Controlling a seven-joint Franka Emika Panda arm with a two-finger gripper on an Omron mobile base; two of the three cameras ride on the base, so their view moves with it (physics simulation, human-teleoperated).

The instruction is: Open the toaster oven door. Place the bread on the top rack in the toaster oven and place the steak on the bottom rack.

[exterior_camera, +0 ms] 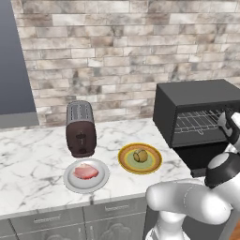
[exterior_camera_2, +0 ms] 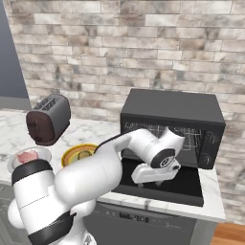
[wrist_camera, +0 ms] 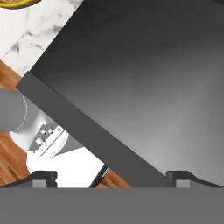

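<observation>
In the left base view we see, at centre left on the marble bench [exterior_camera: 28, 159], a dark brown slot toaster [exterior_camera: 80, 129] standing upright. Just in front of it, lower in the frame, the steak [exterior_camera: 86, 172] lies on a grey-white plate [exterior_camera: 70, 183]. To the right of that, near the middle, the bread [exterior_camera: 140, 155] sits on a yellow-rimmed green plate [exterior_camera: 152, 165]. At the right edge the toaster oven [exterior_camera: 187, 96] stands with its toaster oven door [exterior_camera: 201, 157] folded down flat, and the wire top rack [exterior_camera: 199, 121] shows inside.

In the right base view our hand [exterior_camera_2: 153, 178] hovers low over the lowered door, right of centre. In the hand view the two dark fingertips [wrist_camera: 43, 178] sit far apart at the bottom corners, spread wide with nothing between them, above the door's dark glass.
</observation>
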